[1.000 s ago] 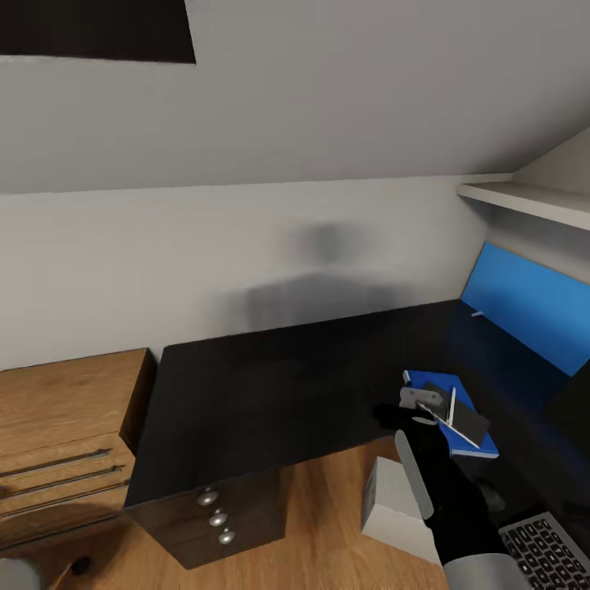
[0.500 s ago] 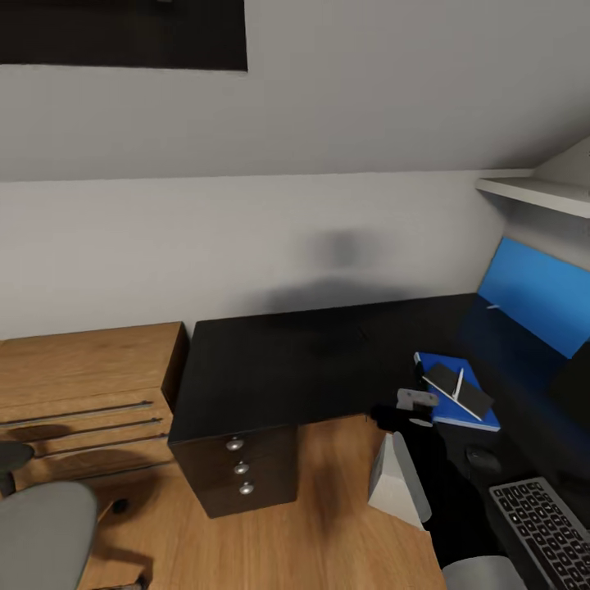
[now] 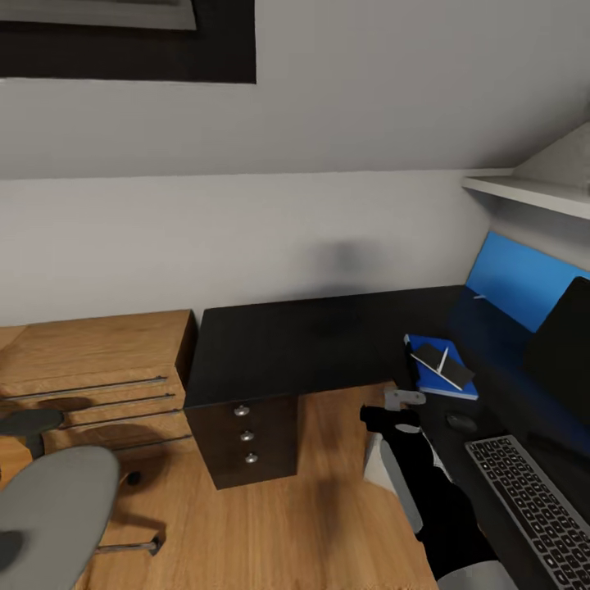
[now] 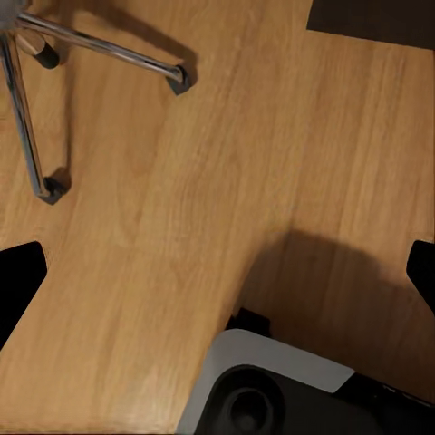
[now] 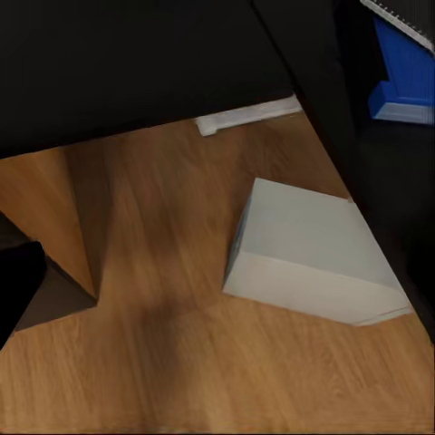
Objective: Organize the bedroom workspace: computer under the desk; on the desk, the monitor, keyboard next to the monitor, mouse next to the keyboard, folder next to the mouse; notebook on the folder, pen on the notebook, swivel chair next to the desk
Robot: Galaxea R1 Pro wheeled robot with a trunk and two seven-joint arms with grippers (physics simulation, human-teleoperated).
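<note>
Head view is looking down on the black L-shaped desk [image 3: 303,348], w/ three silver-knobbed drawers [image 3: 247,436] at its left end and a light wooden cabinet [image 3: 90,377] sitting just beside that. On the right wing of the desk the blue folder [image 3: 442,378] is lying flat, the grey notebook [image 3: 443,365] resting on top of it and a pale pen [image 3: 442,359] lying across the notebook. Near the folder, toward the robot, the black mouse [image 3: 461,422] is sitting, and the keyboard [image 3: 537,500] is lying just beside it. The black monitor [image 3: 561,348] is standing at the right edge in front of the blue wall panel [image 3: 516,283]. The grey swivel chair [image 3: 49,512] is showing at lower left, well apart from the desk drawers.

The right gripper [image 3: 405,399] is hovering by the desk's inner corner above the floor [image 3: 270,524]; jaws' state can't be told from here. Right wrist view is showing the white-grey computer [image 5: 313,254] sitting on the wood floor, apparently at the edge of the desk's underside rather than fully under.

Left wrist view is pointing at the floor, w/ the chair's chrome legs and casters [image 4: 178,80] in sight; the two dark fingertips [image 4: 18,281] are sitting far apart, so jaws spread, holding nothing.
</note>
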